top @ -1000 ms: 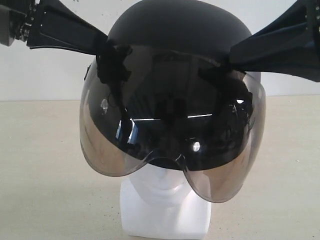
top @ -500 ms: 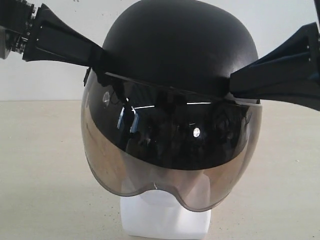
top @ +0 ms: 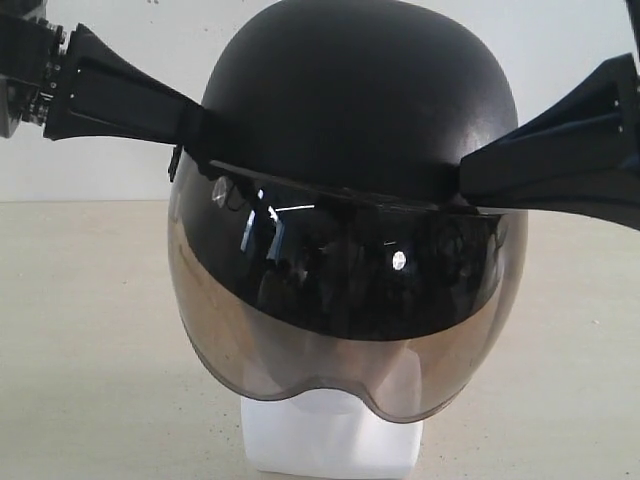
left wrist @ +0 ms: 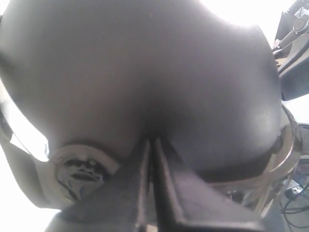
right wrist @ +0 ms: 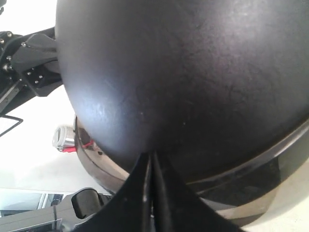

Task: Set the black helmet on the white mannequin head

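Observation:
The black helmet [top: 350, 100] sits low over the white mannequin head, whose blocky neck base [top: 330, 440] alone shows under the smoky visor [top: 340, 330]. The face is hidden behind the visor. My left gripper [top: 195, 125] is shut on the helmet's side rim at the left, and my right gripper [top: 470, 175] is shut on the rim at the right. In the left wrist view the fingertips [left wrist: 150, 142] pinch together against the dark shell [left wrist: 145, 63]. The right wrist view shows the same grip [right wrist: 150, 157] on the shell [right wrist: 193, 72].
The head stands on a beige tabletop [top: 90, 330] in front of a white wall [top: 110, 160]. The opposite arm's black links [right wrist: 34, 63] appear beyond the helmet in the right wrist view.
The helmet has come down and rotated forward over the head. The visor now covers the chin that showed before. Both grippers sank with it.

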`<state>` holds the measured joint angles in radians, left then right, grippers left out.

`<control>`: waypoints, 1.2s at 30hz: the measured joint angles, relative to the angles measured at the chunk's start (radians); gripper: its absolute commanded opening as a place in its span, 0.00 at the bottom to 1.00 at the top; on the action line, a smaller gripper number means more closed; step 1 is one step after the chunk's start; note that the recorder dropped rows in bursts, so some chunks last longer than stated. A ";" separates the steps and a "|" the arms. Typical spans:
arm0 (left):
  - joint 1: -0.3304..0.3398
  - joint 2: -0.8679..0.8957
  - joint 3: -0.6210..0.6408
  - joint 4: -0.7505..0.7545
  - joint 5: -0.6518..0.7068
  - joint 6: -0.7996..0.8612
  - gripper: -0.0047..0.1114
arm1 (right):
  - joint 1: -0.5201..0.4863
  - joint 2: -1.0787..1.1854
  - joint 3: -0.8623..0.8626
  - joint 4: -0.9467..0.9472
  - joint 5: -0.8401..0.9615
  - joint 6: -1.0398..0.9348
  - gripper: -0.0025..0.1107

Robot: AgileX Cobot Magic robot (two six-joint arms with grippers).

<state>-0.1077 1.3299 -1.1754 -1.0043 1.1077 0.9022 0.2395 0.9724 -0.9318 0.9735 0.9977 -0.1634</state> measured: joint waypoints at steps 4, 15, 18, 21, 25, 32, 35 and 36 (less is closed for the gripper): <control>0.002 -0.001 0.004 0.000 0.003 0.000 0.08 | 0.000 -0.003 0.053 0.008 0.005 0.004 0.02; -0.021 0.021 0.046 0.088 0.200 0.003 0.08 | 0.006 -0.006 0.076 -0.026 0.038 -0.027 0.02; -0.021 0.028 0.053 0.110 0.200 0.003 0.08 | 0.006 -0.011 0.027 -0.028 0.024 -0.027 0.02; -0.021 0.037 0.061 0.147 0.200 0.007 0.08 | 0.006 -0.011 -0.011 -0.021 -0.036 -0.027 0.02; -0.021 0.031 0.064 0.152 0.198 0.035 0.08 | 0.006 -0.011 -0.015 -0.039 -0.050 -0.010 0.02; -0.021 -0.015 0.072 0.140 0.176 0.067 0.08 | 0.006 -0.011 -0.021 -0.063 -0.060 0.011 0.02; -0.021 -0.033 0.072 0.105 0.176 0.079 0.08 | 0.006 -0.011 -0.021 -0.067 -0.060 0.014 0.02; -0.021 -0.042 0.072 0.094 0.176 0.083 0.08 | 0.006 -0.011 -0.021 -0.070 -0.062 0.014 0.02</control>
<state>-0.1284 1.2881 -1.1032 -0.9107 1.2832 0.9847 0.2456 0.9619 -0.9528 0.9039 0.9361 -0.1491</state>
